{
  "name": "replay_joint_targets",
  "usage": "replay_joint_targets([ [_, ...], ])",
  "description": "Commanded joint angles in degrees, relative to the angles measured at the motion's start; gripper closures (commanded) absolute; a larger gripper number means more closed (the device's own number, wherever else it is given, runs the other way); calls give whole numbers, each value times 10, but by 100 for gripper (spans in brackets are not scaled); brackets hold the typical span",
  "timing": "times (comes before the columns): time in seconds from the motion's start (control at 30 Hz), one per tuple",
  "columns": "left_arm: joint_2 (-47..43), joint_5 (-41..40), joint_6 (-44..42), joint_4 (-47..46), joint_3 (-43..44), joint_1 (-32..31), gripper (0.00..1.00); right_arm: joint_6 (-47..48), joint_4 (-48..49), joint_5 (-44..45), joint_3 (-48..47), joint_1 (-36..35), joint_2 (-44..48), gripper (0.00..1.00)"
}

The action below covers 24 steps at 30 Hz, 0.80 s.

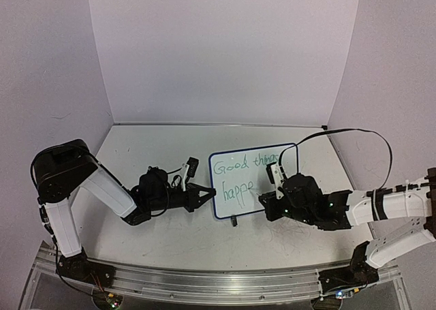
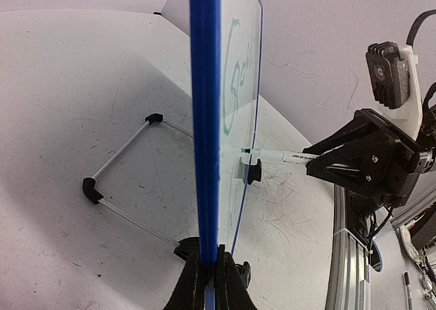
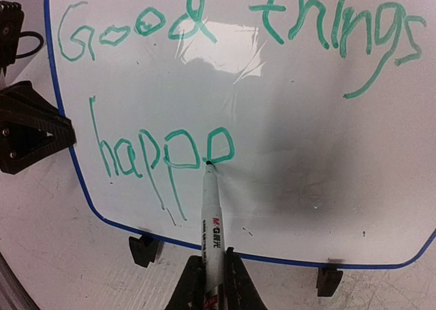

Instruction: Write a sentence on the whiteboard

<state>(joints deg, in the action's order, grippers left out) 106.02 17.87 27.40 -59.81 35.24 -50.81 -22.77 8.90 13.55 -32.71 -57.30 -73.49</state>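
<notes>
The left fingers [image 2: 197,279] pinched the small blue-framed whiteboard [image 3: 306,174] by its edge. The right fingers [image 3: 230,286] pinched a white marker pen [image 3: 212,221] (tip touching the green handwritten sentence [image 3: 182,134]).

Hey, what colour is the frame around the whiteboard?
Blue. The whiteboard frame shows best edge-on in the left wrist view.

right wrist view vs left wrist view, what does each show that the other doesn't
Only the right wrist: the face of the small blue-framed whiteboard, its green handwritten words readable, "Good things" over an unfinished "happ". Only the left wrist: the board edge-on and the thin wire stand behind it. Both: the white marker in the right gripper, tip on the board, and the left gripper clamping the frame.
</notes>
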Motion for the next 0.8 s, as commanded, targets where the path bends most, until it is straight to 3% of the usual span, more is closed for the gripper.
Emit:
replay_joint_targets([
  [0.0,-23,-5,-14,-8,4,1,100,-18,-23,0,8,3,-1,100],
  [0.23,-25,-5,-14,-7,4,1,100,-21,-46,55,-4,3,29,100],
  [0.47,-25,-5,-14,-5,5,1,100,-10,-18,32,-8,3,58,100],
  [0.77,-25,-6,-15,-4,4,1,100,2,-1,46,-24,4,30,100],
])
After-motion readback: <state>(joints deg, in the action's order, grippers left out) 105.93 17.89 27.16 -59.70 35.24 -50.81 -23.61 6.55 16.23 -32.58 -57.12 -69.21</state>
